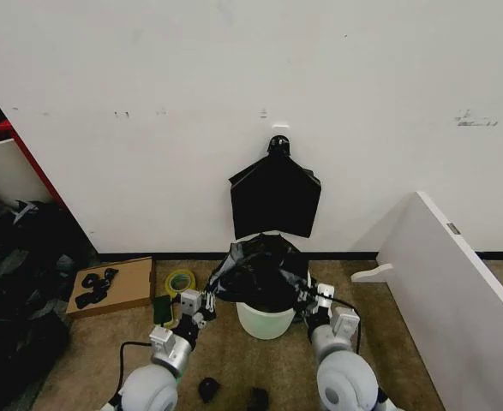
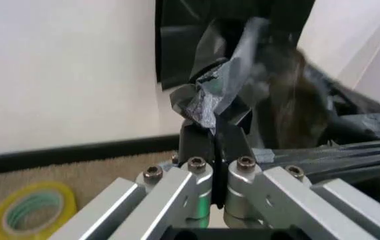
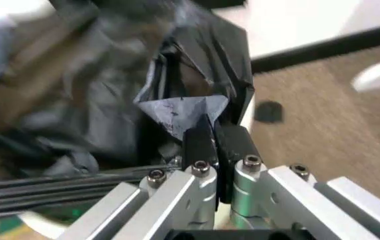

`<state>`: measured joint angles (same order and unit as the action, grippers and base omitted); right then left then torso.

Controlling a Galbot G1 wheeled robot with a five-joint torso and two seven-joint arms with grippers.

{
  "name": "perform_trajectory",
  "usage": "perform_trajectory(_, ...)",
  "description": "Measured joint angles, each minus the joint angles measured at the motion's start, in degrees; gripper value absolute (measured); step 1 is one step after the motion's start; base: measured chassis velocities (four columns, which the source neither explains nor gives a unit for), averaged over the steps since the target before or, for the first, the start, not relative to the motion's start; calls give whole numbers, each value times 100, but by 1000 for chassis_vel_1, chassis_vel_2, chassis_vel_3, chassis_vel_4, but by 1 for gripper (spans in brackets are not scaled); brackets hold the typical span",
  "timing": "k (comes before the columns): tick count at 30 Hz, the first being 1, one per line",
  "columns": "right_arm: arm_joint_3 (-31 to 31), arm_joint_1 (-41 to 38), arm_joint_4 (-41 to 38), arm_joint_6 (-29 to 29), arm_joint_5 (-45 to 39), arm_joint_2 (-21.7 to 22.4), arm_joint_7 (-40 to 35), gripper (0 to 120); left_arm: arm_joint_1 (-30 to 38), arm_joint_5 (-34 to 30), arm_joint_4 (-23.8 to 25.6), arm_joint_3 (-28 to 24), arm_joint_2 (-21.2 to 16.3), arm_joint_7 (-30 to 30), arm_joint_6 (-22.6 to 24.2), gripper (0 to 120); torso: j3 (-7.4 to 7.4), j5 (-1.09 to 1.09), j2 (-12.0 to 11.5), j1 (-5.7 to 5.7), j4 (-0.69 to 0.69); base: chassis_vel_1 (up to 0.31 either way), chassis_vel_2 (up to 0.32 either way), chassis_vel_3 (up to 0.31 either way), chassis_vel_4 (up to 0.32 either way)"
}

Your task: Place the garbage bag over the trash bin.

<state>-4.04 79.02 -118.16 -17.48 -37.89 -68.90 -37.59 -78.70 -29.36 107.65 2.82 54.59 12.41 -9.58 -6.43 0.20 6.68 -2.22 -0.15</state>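
Now both grippers pinch the garbage bag (image 1: 260, 274): left gripper (image 1: 206, 306) clamps its left edge, right gripper (image 1: 306, 301) its right edge, the bag draped over the mouth of the trash bin (image 1: 265, 322) on the floor between them, near the wall

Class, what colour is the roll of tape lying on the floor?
The roll of tape is yellow with a green inner ring, best seen in the left wrist view.
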Motion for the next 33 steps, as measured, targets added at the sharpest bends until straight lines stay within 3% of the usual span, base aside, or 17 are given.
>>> perform_trajectory(16,109,-53,-143,-1191,-295,129,-1017,0,-436,-59,161,-123,-119,296,533,0,0,0,0,0,0,0,0,0,0)
perform_trajectory(33,245,-433,822,-1020,-130,-141,-667,0,136,-371,-403,-204,60,483,886,0,-1,0,0,0,0,0,0,0,0)
